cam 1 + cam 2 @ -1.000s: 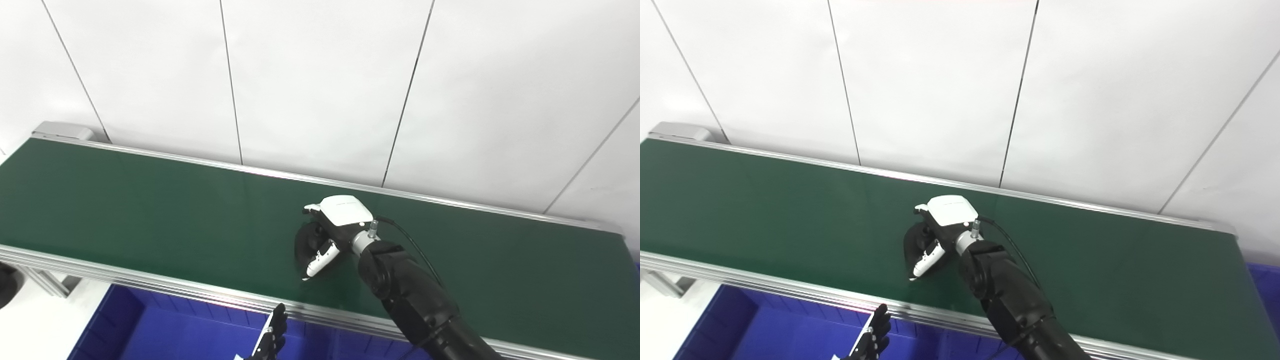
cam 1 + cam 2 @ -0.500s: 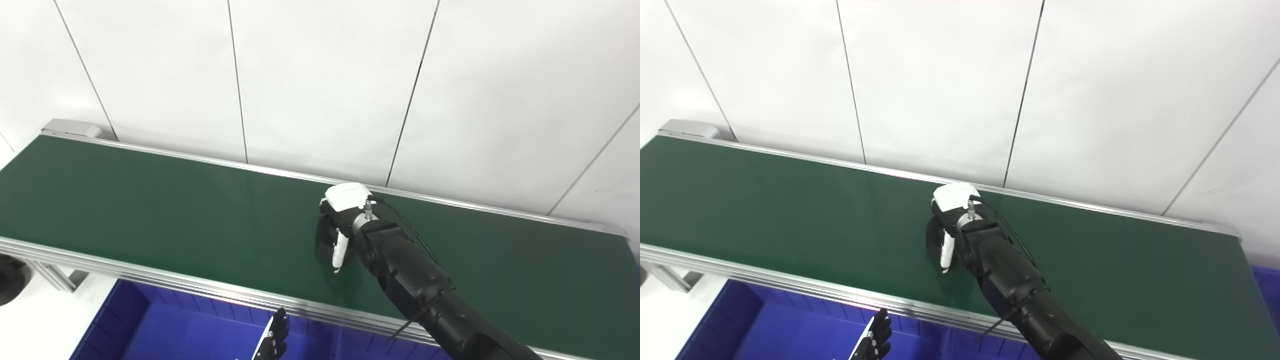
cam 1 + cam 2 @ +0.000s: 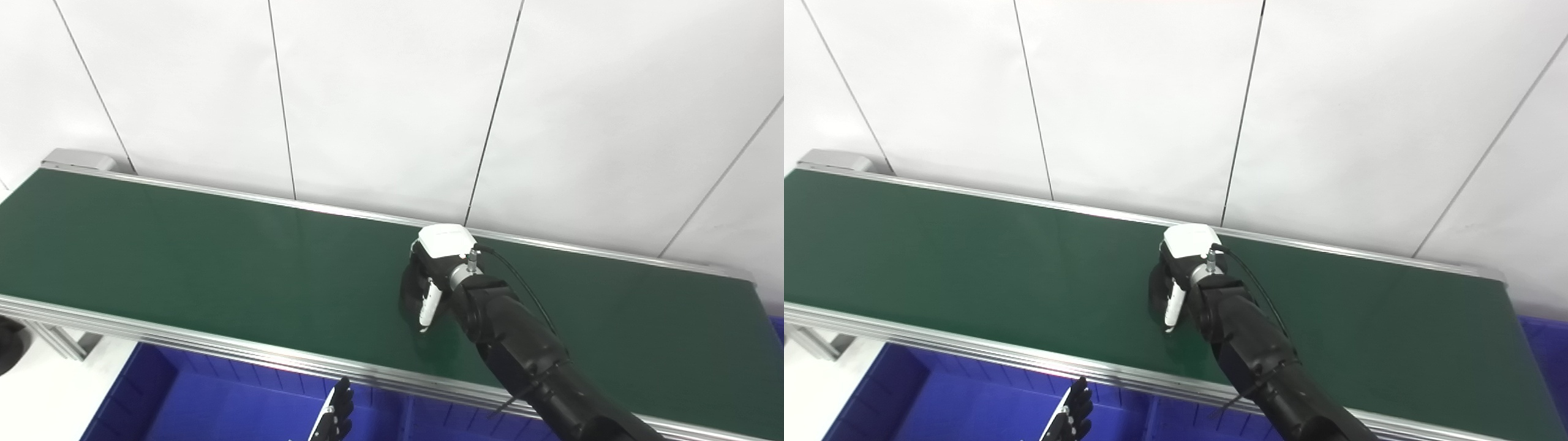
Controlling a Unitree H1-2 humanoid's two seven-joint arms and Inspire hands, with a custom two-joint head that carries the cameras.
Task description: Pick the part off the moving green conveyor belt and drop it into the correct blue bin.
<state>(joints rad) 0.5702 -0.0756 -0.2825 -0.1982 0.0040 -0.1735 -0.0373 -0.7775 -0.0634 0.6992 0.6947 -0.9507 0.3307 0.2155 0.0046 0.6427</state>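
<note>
A black round part point(image 3: 409, 295) stands on edge on the green conveyor belt point(image 3: 184, 257), near the belt's middle. My right hand point(image 3: 440, 264), with its white back plate and white thumb, is wrapped around the part from the right and is shut on it. The part's right side is hidden behind the fingers. Of my left hand point(image 3: 335, 416) only dark straight fingertips show at the bottom edge, over the blue bin point(image 3: 214, 404), with nothing in them.
The belt has aluminium rails along its near edge point(image 3: 245, 355) and its far edge against the white panel wall. A second blue bin point(image 3: 1543, 349) shows at the belt's right end. A black cable loops off the right wrist.
My right hand has shifted to the right and slightly toward the far rail with the black part in it, and its thumb has turned from slanted to nearly upright. The left fingertips stayed put.
</note>
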